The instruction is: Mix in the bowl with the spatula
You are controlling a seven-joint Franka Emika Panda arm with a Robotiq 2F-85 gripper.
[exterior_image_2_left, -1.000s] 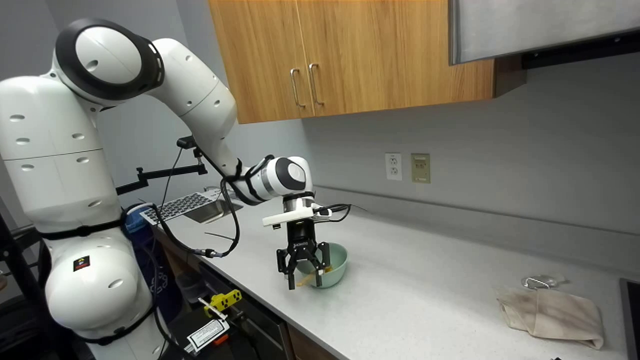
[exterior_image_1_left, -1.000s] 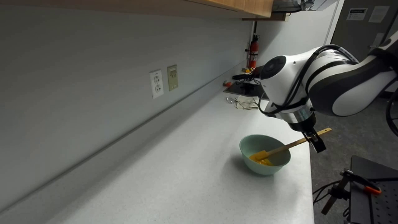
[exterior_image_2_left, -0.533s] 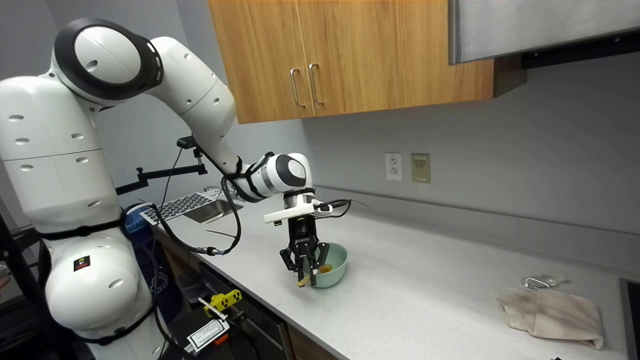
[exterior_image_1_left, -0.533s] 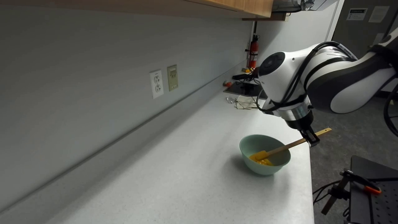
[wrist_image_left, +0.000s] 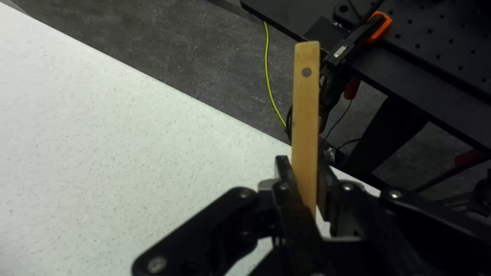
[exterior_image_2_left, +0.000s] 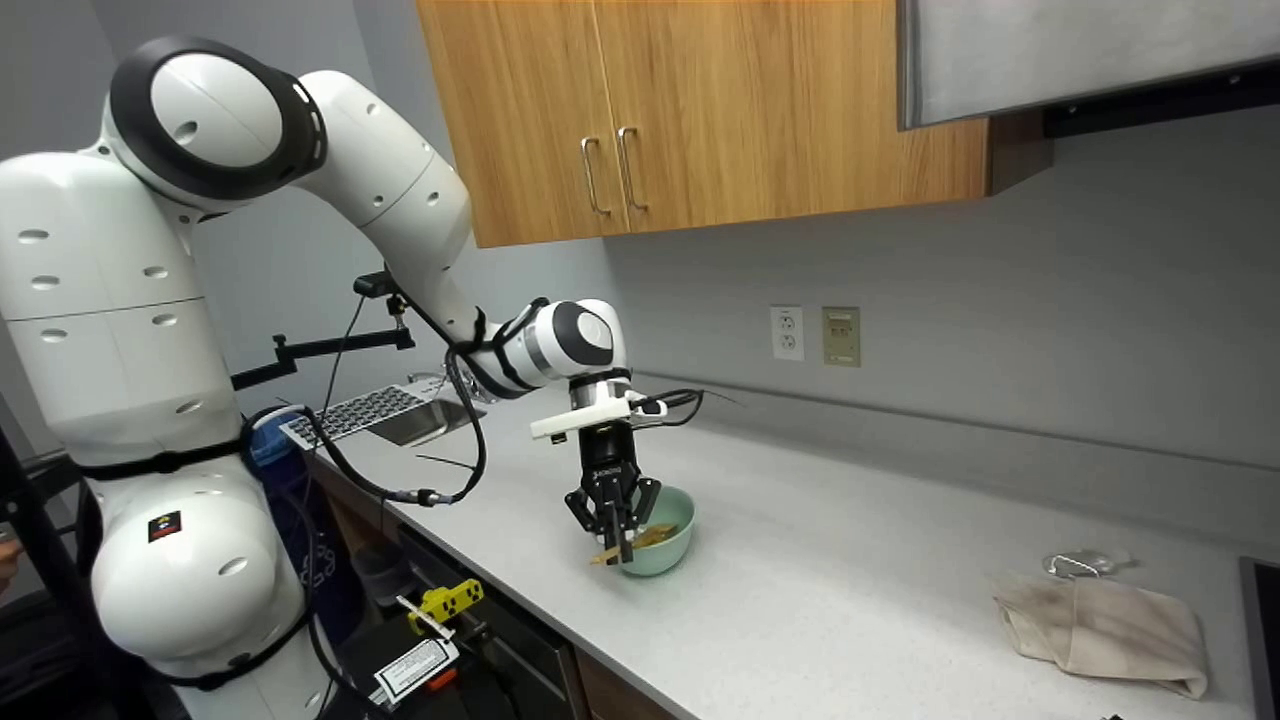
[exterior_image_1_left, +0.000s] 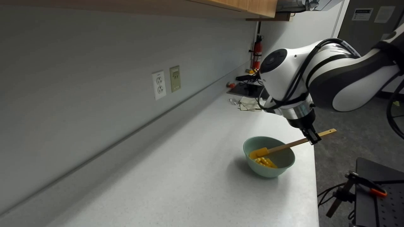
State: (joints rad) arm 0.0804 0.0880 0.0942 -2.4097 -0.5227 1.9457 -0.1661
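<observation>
Gripper, x1, tight on 1 spatula, yellow head w/in 1 bowl.

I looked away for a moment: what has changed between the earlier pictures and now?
The gripper rose slightly and closed: its jaws, apart on either side of the spatula a second ago, are now shut on the handle. In an exterior view, the spatula's yellow head shifted left and up, uncovering more of the yellow bits. The bowl and the folded cloth stayed put.
</observation>
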